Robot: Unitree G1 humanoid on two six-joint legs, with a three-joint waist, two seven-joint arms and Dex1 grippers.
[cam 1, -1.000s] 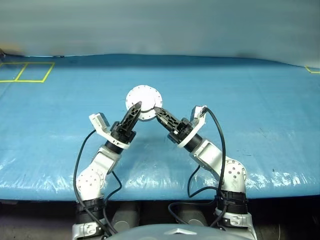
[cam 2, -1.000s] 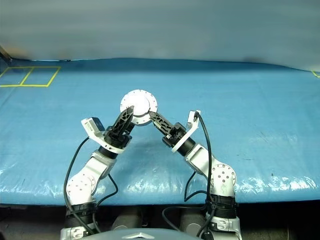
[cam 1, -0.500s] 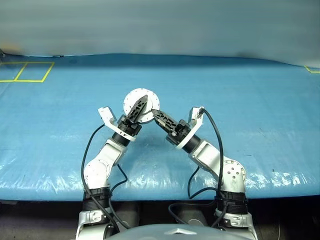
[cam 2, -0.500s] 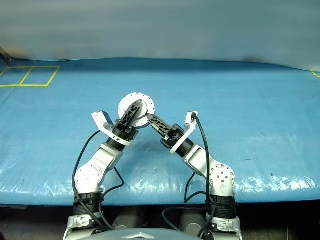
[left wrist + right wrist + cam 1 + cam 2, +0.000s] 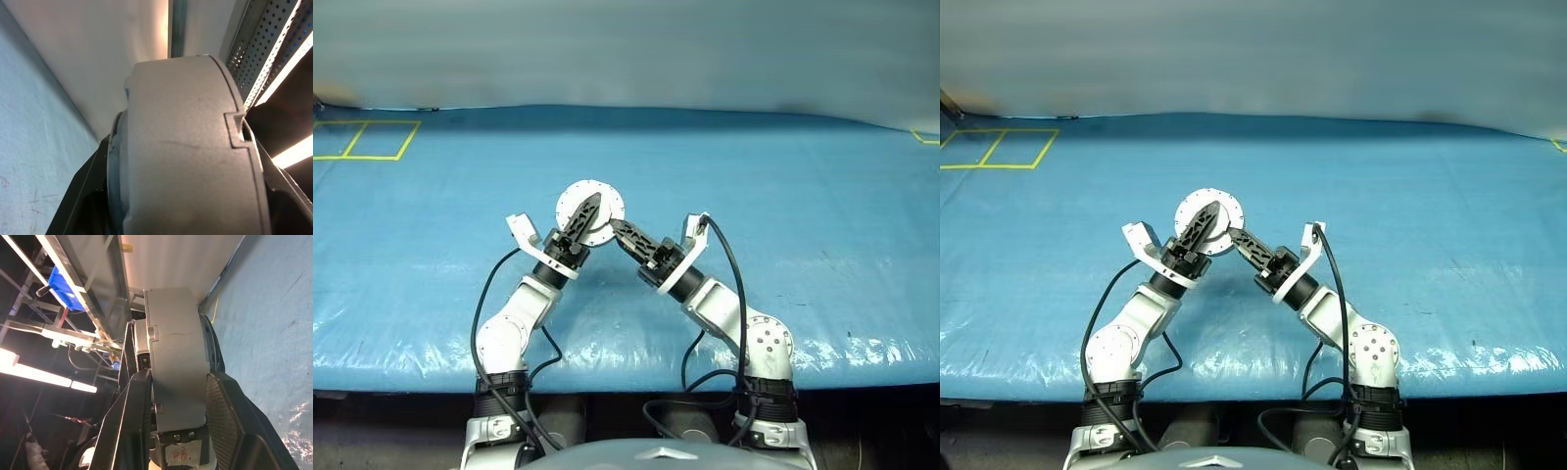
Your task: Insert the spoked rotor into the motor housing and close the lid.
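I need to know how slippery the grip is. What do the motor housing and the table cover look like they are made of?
Motor housing: likely cast metal, matte grey, finely grainy, with sharp machined notches. Table cover: probably plastic sheeting, blue, glossy and wrinkled, with white glare along its front edge.

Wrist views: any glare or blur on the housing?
Left wrist view: motor housing so close that it looks soft, bright strip light glaring beside it. Right wrist view: housing sharper between the right claw's fingers, lit ceiling tubes glaring behind.
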